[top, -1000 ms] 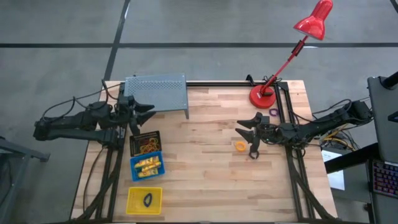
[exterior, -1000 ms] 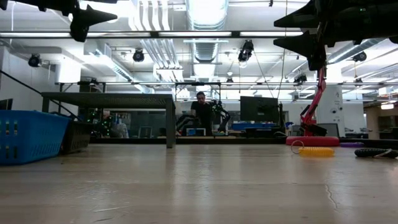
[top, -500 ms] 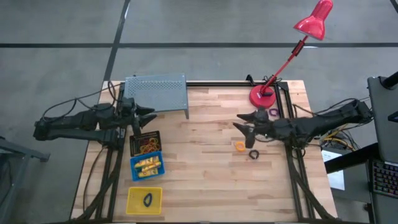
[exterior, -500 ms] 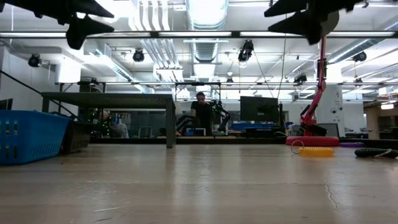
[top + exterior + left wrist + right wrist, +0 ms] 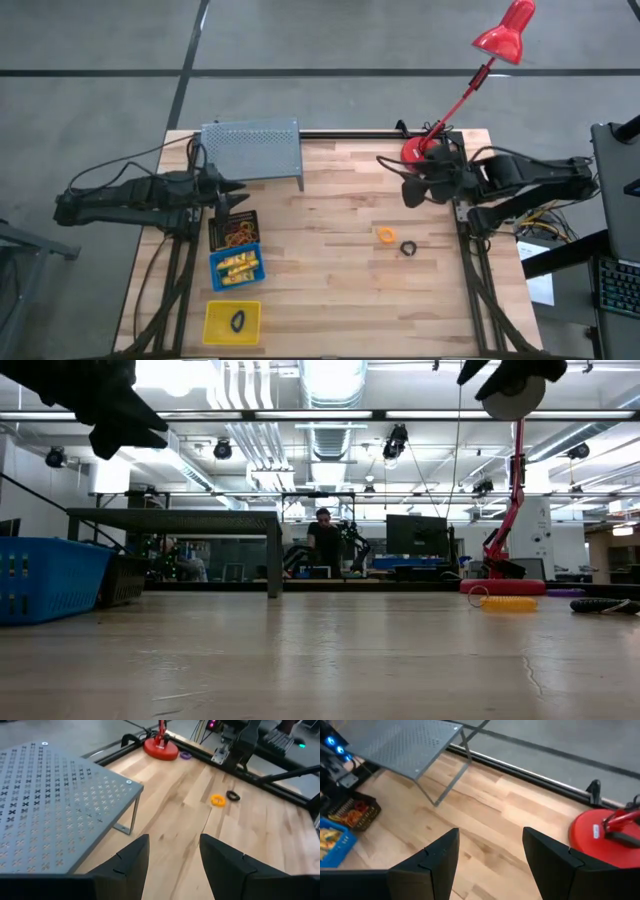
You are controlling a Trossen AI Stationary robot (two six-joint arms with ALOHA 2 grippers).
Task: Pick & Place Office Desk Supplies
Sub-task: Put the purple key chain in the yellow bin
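Since a moment ago, the right gripper (image 5: 408,178) swung from the orange ring (image 5: 386,235) toward the lamp base (image 5: 420,156), wide and empty. Left gripper (image 5: 232,194), wide, waits by the bins. Some supplies are sorted; the orange ring, black ring (image 5: 408,248) and purple ring (image 5: 185,755) remain on the worktop (image 5: 330,290).

We see a grey perforated metal riser (image 5: 251,150) at the tabletop's (image 5: 330,280) far left edge, a red desk lamp (image 5: 424,154) at its far right corner, and black (image 5: 234,232), blue (image 5: 237,268) and yellow bins (image 5: 232,321) lining its left edge
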